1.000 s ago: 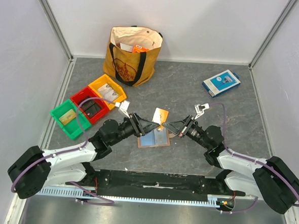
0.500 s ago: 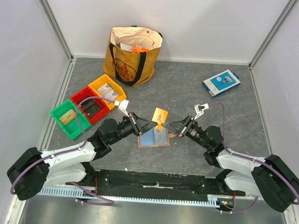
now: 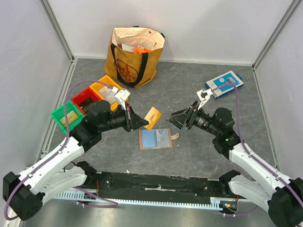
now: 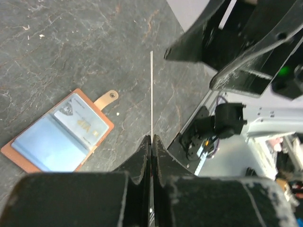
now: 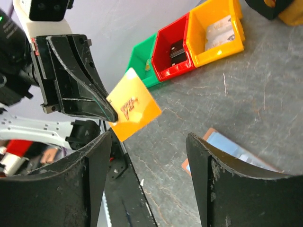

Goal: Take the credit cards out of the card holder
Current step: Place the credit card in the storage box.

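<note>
1. Holding a credit card (image 3: pixel 152 115) above the desk (image 3: pixel 194 90), the left tool (image 3: pixel 145 124) is clamped shut on the card's near end. The right tool (image 3: pixel 174 121) hangs just beside it with its jaws spread wide and nothing between them.
2. The card holder (image 3: pixel 155 139) lies open and flat on the desk, below and between the two tools, lining up. The left wrist view shows a second card (image 4: pixel 83 126) tucked in the pocket on the snap tab (image 4: pixel 111 96) side.
3. The step in hand looks like passing the freed card to the right tool in the air. Doing it well likely means keeping a firm pinch on so thin an edge and holding the card steady in the air for the right tool to grasp. Release should come only once the right tool has hold of the card, leaving the holder unobstructed for the next pull.
4. The held card sits edge-on to the left wrist camera, which catches it as a thin line. From above, its long axis runs diagonally from the left tool's tips toward the far right, with the free end pointing toward the right tool.
5. The holder's long axis runs roughly left to right across the desk, with its snap tab pointing toward the right arm's side.
</note>
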`<state>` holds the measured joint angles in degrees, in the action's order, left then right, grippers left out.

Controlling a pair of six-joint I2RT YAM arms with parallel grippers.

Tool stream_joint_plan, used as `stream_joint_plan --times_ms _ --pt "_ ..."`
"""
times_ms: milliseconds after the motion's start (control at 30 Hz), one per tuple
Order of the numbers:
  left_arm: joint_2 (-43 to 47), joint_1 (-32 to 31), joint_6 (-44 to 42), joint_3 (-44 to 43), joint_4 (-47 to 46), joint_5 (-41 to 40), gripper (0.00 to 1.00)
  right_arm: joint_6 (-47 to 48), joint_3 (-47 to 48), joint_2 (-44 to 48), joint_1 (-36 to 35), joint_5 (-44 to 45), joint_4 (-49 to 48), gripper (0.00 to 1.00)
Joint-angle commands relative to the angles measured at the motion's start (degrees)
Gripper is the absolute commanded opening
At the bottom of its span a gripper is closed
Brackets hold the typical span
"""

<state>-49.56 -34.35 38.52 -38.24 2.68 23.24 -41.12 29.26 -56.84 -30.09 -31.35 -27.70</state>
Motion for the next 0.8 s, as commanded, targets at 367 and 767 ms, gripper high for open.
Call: stream_joint_plan --times_ms 367,767 --pt "-1.3 0.2 -23.1 -10.9 22.4 17.4 0.02 17.0 11.1 -4.5 -0.1 -20.1 10.8 0.81" --pt "-4.6 0.1 -23.4 -11.9 21.0 20.8 0.02 12.7 12.0 -14.4 -6.7 -26.1 -0.6 0.26"
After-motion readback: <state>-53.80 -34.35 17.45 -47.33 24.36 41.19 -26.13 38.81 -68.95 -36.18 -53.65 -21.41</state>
